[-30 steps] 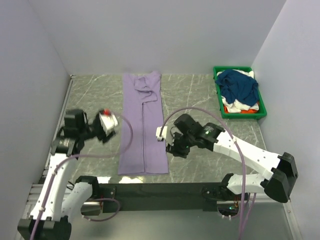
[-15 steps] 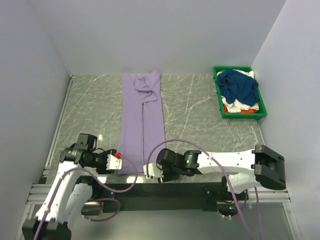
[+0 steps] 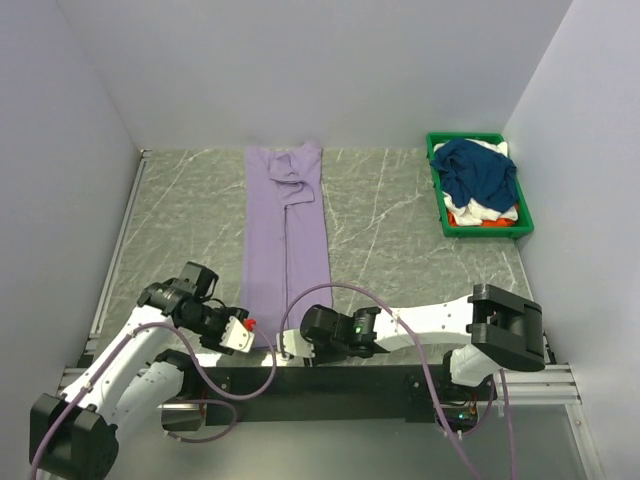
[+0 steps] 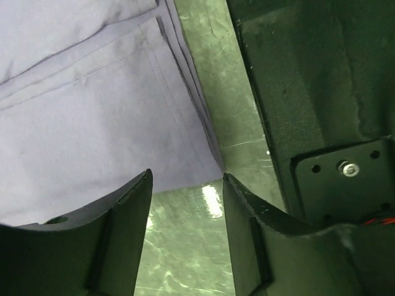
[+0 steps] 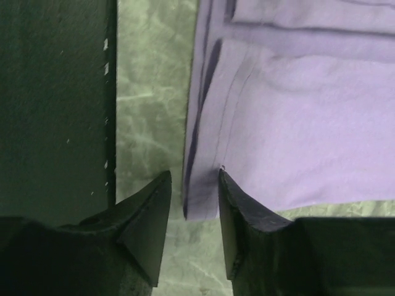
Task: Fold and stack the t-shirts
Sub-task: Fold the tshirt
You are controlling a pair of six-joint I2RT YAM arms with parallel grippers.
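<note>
Your left end effector (image 4: pixel 185 203) was released: its two dark fingers (image 4: pixel 120 237) stood apart, low over the grey-green marbled worktop (image 3: pixel 400 230). One near corner of the long, folded light lavender-purple t-shirt (image 3: pixel 285 250) reached into the gap between their tips. From the wrist view you could not tell whether either finger touched the cloth.

Your right end effector (image 5: pixel 194 203) was also released, with a narrower gap. The shirt's other near corner lay in that gap, its layered side edge running up between the two dark fingertips (image 5: pixel 145 222). Nothing was clenched on the fabric.

In the overhead view both end effectors sat side by side at the shirt's near hem, the left one at its left corner and the right arm reaching in across the hem from the right.

The shirt lay flat as a narrow strip running away from that hem towards the far wall, with a rumpled sleeve or collar fold at its far end. Just beyond its near hem ran the black rail (image 3: pixel 330 378) at the worktop's edge.

Well off to the right of the shirt's far end stood a green plastic bin (image 3: pixel 490 232). It held a crumpled dark navy blue t-shirt (image 3: pixel 478 172) on top of a white garment (image 3: pixel 470 208) and an orange garment (image 3: pixel 480 220).
</note>
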